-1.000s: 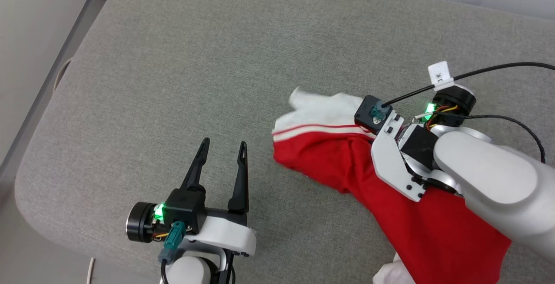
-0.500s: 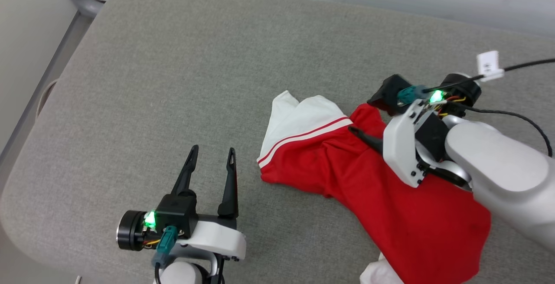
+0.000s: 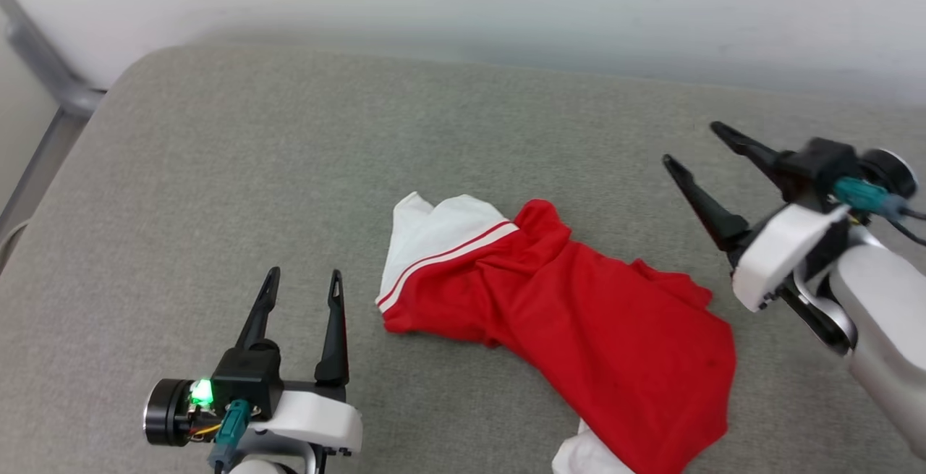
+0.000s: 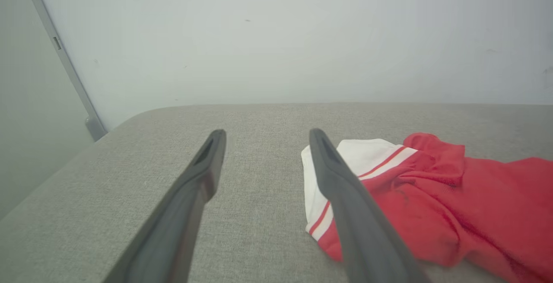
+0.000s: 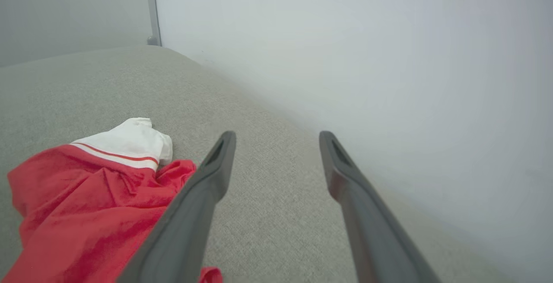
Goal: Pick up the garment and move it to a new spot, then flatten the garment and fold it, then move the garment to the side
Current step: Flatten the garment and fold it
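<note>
You see the garment (image 3: 579, 322) lying crumpled on the grey cushion (image 3: 253, 170), a coarse woven pad with a rounded corner. The soft red body is creased and runs diagonally toward the near edge. Its white sleeve (image 3: 434, 231), trimmed with a thin red stripe, fans out at the far end. Your left gripper (image 3: 304, 273) is near that sleeve, tapered dark fingers spread, empty. Your right gripper (image 3: 691, 143) hovers apart from the cloth, jaws wide, holding nothing.

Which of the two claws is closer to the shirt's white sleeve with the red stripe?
The left gripper, at the head view's lower left: it sits open just beside that sleeve. The right gripper is beyond the T-shirt's red body.
</note>
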Tool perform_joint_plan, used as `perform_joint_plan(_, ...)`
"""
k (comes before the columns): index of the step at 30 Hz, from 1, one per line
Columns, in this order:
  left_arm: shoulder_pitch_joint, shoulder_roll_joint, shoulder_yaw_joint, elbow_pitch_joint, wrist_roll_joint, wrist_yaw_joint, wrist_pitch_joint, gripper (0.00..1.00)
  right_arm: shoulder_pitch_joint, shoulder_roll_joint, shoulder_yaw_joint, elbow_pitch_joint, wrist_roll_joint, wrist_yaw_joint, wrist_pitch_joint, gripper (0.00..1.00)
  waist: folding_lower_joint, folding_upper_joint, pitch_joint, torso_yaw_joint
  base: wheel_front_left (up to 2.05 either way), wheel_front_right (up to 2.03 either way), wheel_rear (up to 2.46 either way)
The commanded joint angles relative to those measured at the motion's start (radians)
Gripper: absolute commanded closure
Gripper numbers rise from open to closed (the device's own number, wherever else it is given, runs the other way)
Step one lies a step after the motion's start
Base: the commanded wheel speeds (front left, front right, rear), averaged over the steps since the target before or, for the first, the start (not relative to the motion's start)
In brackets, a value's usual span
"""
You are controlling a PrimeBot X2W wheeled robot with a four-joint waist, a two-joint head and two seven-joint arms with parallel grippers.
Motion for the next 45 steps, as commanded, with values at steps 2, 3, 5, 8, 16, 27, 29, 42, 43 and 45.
perform_joint_plan(2,0.018,0.006,0.012,-0.005,0.009,-0.010,-0.003,0.00,0.093,0.021,-0.126,-0.038,-0.056,-0.001,-0.008,0.00,0.0001,0.0000,-0.030,-0.035,0.00,0.00,0.00)
perform_joint_plan(3,0.022,0.006,0.014,-0.007,0.013,-0.012,-0.003,0.00,0.131,0.029,-0.181,-0.056,-0.080,-0.001,-0.009,0.00,0.0001,0.0000,-0.035,-0.041,0.00,0.00,0.00)
perform_joint_plan(5,0.033,0.006,0.020,-0.007,0.017,-0.015,-0.003,0.00,0.210,0.049,-0.289,-0.108,-0.131,-0.001,-0.009,0.00,0.0001,0.0000,-0.044,-0.051,0.00,0.00,0.00)
perform_joint_plan(8,0.043,0.005,0.024,-0.011,0.022,-0.019,-0.003,0.00,0.339,0.084,-0.442,-0.188,-0.203,-0.001,-0.010,0.00,0.0001,0.0000,-0.056,-0.059,0.00,0.00,0.00)
perform_joint_plan(16,0.068,0.001,0.033,-0.012,0.028,-0.028,-0.003,0.00,0.531,0.140,-0.665,-0.430,-0.321,-0.001,0.071,0.00,0.0001,0.0000,-0.072,-0.069,0.00,0.00,0.00)
perform_joint_plan(27,0.046,-0.006,0.025,-0.018,0.034,-0.037,-0.003,0.00,0.484,-0.064,-0.483,-0.634,-0.170,-0.001,0.542,0.00,0.0001,0.0000,-0.048,-0.045,0.00,0.00,0.00)
perform_joint_plan(29,0.039,-0.008,0.022,-0.020,0.035,-0.037,-0.003,0.00,0.476,-0.127,-0.410,-0.637,-0.121,-0.001,0.645,0.00,0.0001,0.0000,-0.036,-0.038,0.00,0.00,0.00)
perform_joint_plan(42,-0.022,-0.016,-0.013,-0.021,0.019,-0.021,-0.003,0.00,0.377,-0.224,-0.068,-0.415,0.035,-0.001,0.832,0.00,0.0001,0.0000,0.073,0.024,0.00,0.00,0.00)
perform_joint_plan(43,-0.024,-0.016,-0.015,-0.020,0.017,-0.019,-0.003,0.00,0.376,-0.221,-0.043,-0.393,0.042,-0.001,0.827,0.00,0.0001,0.0000,0.077,0.027,0.00,0.00,0.00)
perform_joint_plan(45,-0.025,-0.016,-0.014,-0.019,0.014,-0.015,-0.003,0.00,0.376,-0.207,-0.007,-0.362,0.061,-0.001,0.809,0.00,0.0001,0.0000,0.080,0.027,0.00,0.00,0.00)
